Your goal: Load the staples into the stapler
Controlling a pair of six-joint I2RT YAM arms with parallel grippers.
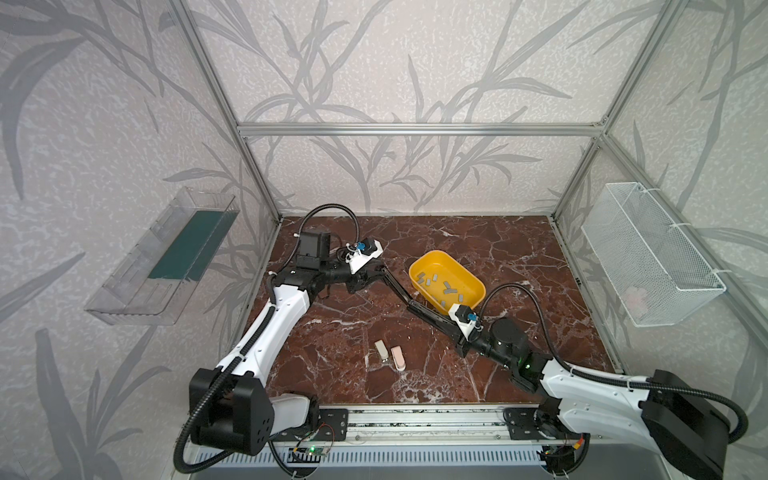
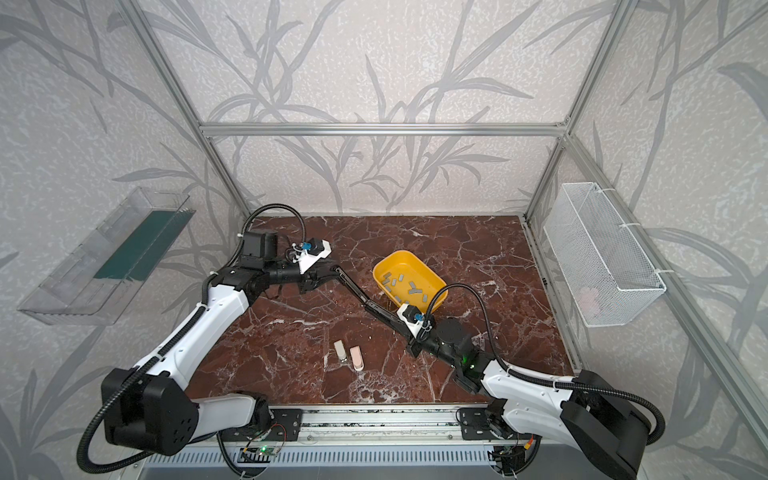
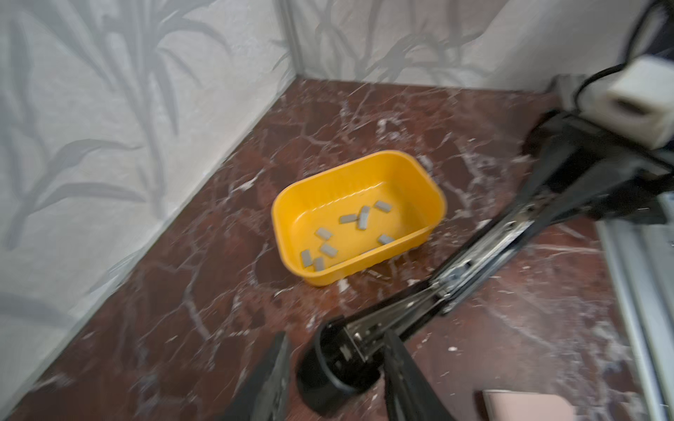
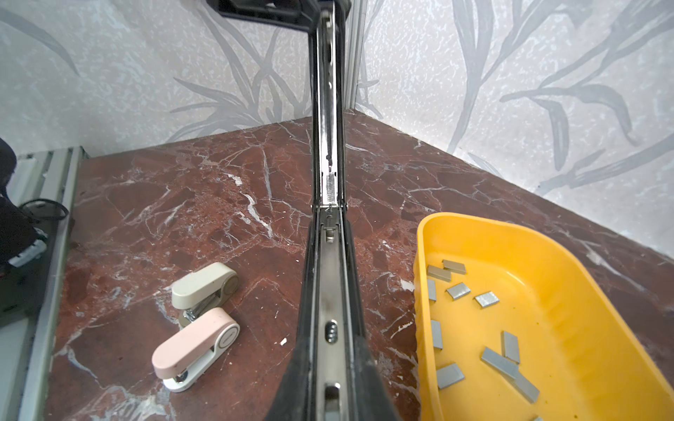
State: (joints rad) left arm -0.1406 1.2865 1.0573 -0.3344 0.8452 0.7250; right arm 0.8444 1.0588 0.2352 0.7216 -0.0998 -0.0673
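Right claw (image 4: 328,368) pinched narrow on one end of the black stapler (image 4: 330,255), which lies swung fully open with its metal channel facing up. Left claw (image 3: 337,339) sits at the stapler's other end, jaws apart around the rounded tip with a gap showing on one side, so it looks more like a steadying bracket than a grip.

Judging by the right wrist view, the channel shows only its spring and pusher, with no strip inside. Opening the stapler appears done; loading has not begun. The staples (image 4: 488,299), short grey strips, lie scattered in the yellow tray (image 1: 455,265) just beside the right claw, on the side away from the robot's base. Neither claw holds one. Left to do, by this reading: free a claw, lift one strip, seat it in the channel, swing the stapler shut.

On the right claw's other side, toward the base, a beige mini stapler (image 4: 204,284) and a pink mini stapler (image 4: 193,350) lie close together, seemingly touching. They rest on the tabletop (image 1: 332,324), a red-brown marble pattern veined white.

Farther out, grey leaf-print wallpaper lines an aluminium-framed booth. A clear plastic bin (image 1: 166,257) hangs on the wall beyond the left claw, a white wire basket (image 1: 652,257) on the wall beyond the right claw.
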